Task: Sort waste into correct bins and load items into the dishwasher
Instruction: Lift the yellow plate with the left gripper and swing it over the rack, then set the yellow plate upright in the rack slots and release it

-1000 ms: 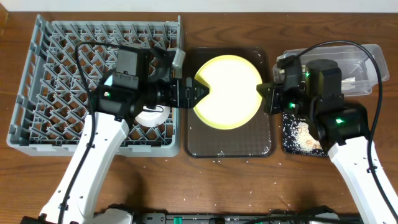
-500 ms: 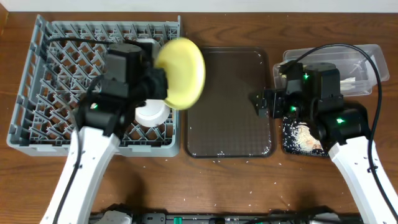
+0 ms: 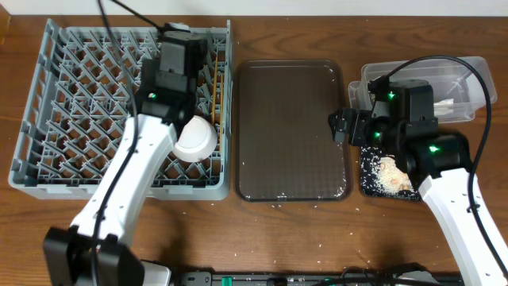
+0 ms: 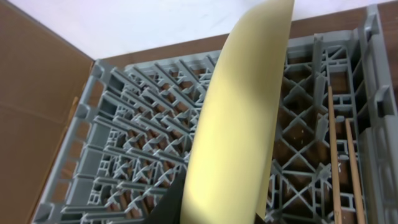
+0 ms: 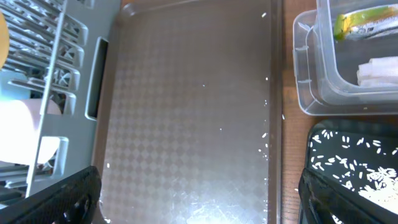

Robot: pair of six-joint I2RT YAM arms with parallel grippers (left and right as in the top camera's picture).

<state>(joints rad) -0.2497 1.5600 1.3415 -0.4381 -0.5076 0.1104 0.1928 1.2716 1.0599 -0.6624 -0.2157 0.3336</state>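
Observation:
My left gripper (image 4: 208, 208) is shut on the yellow plate (image 4: 242, 124), which stands on edge above the grey dishwasher rack (image 3: 36, 119). In the overhead view my left arm hides the plate. Two chopsticks (image 4: 341, 155) lie in the rack's right side, and a white bowl (image 3: 196, 139) sits in the rack near its front right. My right gripper (image 5: 205, 205) hangs open and holds nothing over the right edge of the brown serving tray (image 3: 290, 135). The clear tub (image 3: 468, 75) holds the green-and-orange wrapper (image 5: 367, 23) and the tissue (image 5: 379, 71). Rice crumbs lie in the black tray (image 3: 389, 175).
The bare brown serving tray (image 5: 186, 106) lies between the rack and the two bins, with a few rice grains along its right rim. Loose grains also dot the wooden table (image 3: 317, 238) in front of it.
The left arm took the plate from the right gripper above the brown tray, turned it on edge and carried it left over the rack. The right gripper let go of the plate and opened.

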